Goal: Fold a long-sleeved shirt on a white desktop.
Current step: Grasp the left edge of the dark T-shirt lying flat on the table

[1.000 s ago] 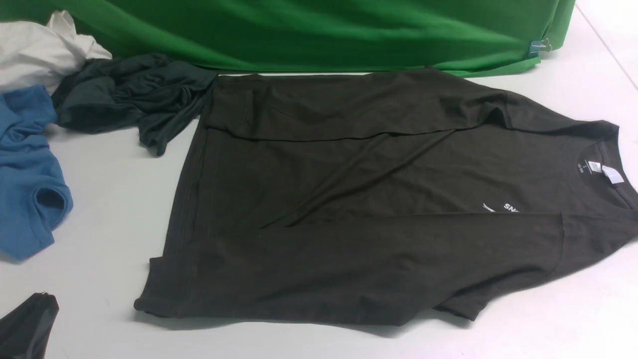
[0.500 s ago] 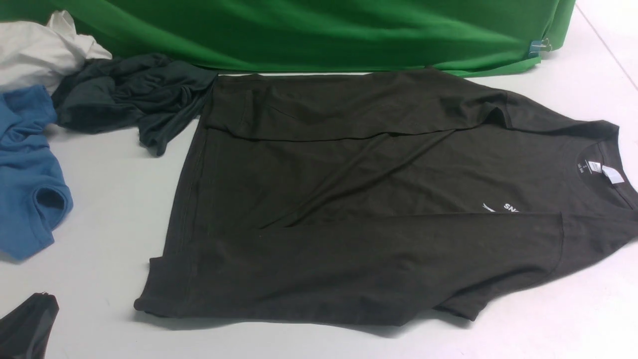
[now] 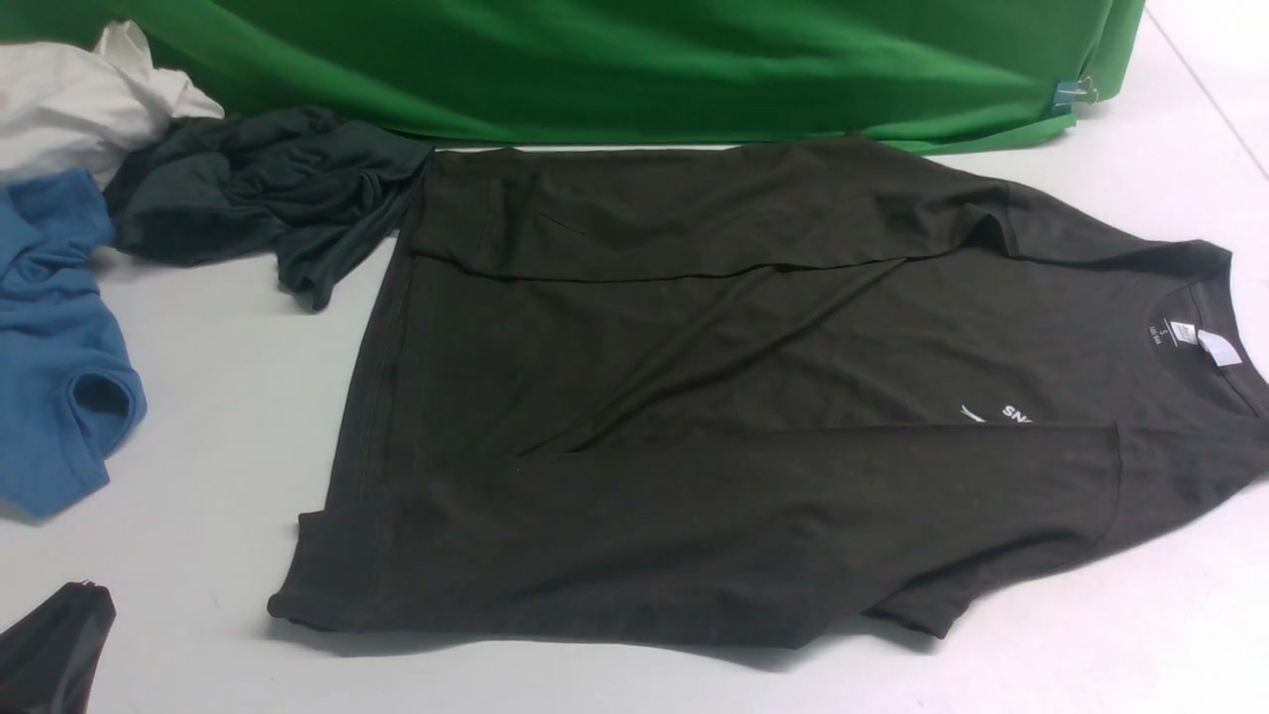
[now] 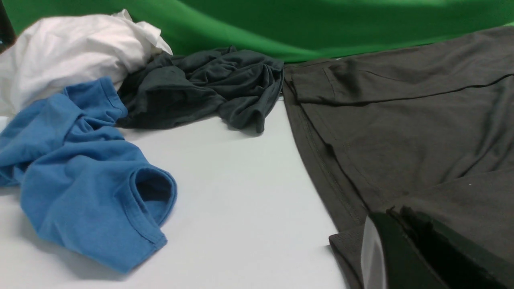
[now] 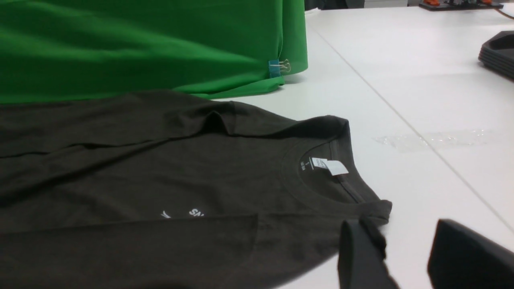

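The long-sleeved shirt [image 3: 694,397] lies flat on the white desktop [image 3: 218,397], hem to the left and collar to the right. Both sleeves are folded in across the body. The near sleeve half covers its white chest logo [image 3: 996,413], and the white neck tag [image 3: 1217,347] shows inside the collar. My left gripper [image 3: 55,645] sits at the near left corner, apart from the shirt's hem, with its fingers [image 4: 381,249] together on nothing. My right gripper [image 5: 405,257] is out of the front view; it hangs open over bare table just beside the shirt's near shoulder [image 5: 377,208].
A charcoal-grey garment [image 3: 258,193], a blue garment [image 3: 50,347] and a white garment [image 3: 79,99] are bunched at the far left. The green cloth backdrop [image 3: 634,59] runs along the back, held by a clip [image 3: 1076,92]. Black trays [image 5: 500,52] stand far right.
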`<state>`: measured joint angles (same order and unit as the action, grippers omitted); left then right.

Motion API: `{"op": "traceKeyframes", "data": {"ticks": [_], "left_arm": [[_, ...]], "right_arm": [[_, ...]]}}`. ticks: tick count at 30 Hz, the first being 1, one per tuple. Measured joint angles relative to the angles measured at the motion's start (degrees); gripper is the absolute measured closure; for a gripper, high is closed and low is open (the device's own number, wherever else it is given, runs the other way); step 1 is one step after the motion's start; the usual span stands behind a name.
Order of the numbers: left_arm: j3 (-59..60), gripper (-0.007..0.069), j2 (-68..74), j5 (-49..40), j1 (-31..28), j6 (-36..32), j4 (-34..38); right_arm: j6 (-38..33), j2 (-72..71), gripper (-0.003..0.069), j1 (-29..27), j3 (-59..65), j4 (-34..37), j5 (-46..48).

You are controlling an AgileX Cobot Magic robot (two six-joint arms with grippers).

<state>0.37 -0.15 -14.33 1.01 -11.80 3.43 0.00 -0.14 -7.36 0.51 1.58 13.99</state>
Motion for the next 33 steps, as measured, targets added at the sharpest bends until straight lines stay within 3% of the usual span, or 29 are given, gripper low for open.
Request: {"op": "traceKeyframes", "data": {"ticks": [8, 18, 21, 26, 30, 33], "left_arm": [[0.0, 0.0605, 0.0, 4.7, 0.0, 0.0, -1.3], [0.0, 0.0605, 0.0, 22.5, 0.0, 0.0, -0.6], [0.0, 0.0605, 0.0, 23.8, 0.0, 0.1, -0.6], [-0.1, 0.0605, 0.2, 36.9, 0.0, 2.8, 0.7], [-5.2, 0.0605, 3.5, 36.7, 0.0, 3.2, 5.4], [-14.9, 0.0605, 10.3, 35.0, 0.0, 3.3, 8.3]], "right_arm": [[2.9, 0.0, 0.0418, 0.0, 0.0, 0.0, -2.5], [19.3, 0.0, 0.0418, 0.0, 0.0, 0.0, -25.3], [19.5, 0.0, 0.0418, 0.0, 0.0, 0.0, -28.3], [20.2, 0.0, 0.0418, 0.0, 0.0, 0.0, -35.6], [20.5, 3.6, 0.0418, 0.0, -4.3, 0.1, -35.4], [20.5, 11.5, 0.0418, 0.0, -14.6, 0.1, -34.5]]}}
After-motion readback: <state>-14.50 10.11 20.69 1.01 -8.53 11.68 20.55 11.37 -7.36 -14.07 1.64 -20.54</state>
